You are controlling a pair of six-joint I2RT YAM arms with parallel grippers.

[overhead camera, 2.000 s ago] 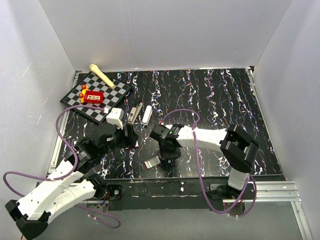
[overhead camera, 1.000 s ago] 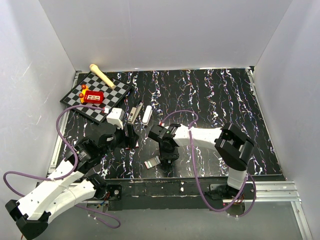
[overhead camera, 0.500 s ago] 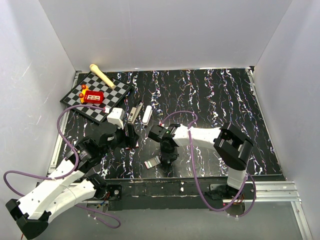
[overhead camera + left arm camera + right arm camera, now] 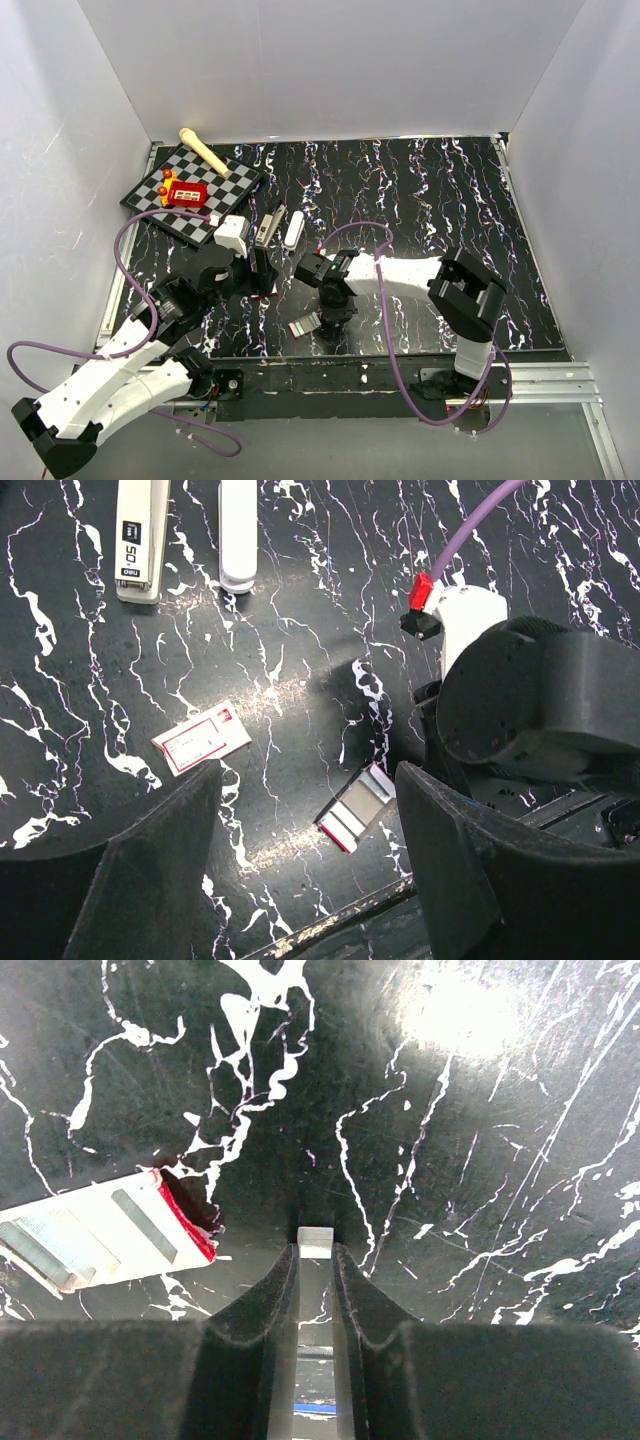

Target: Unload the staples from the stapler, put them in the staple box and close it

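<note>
The bench (image 4: 450, 200) carried the stapler (image 4: 268, 226) toward its far left, out of the way. My left end effector (image 4: 305, 790) hovered wide apart, empty, keeping clear. My right end effector (image 4: 316, 1260) was pinched on what seemed the staples (image 4: 316, 1239), low near the front edge, for lifting them away.

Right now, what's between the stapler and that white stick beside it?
Nothing; the left wrist view shows only bare table between the stapler and the white stick.

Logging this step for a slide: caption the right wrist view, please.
Right claw closed on the staples over the black marbled table, a red-and-white box beside it.
</note>
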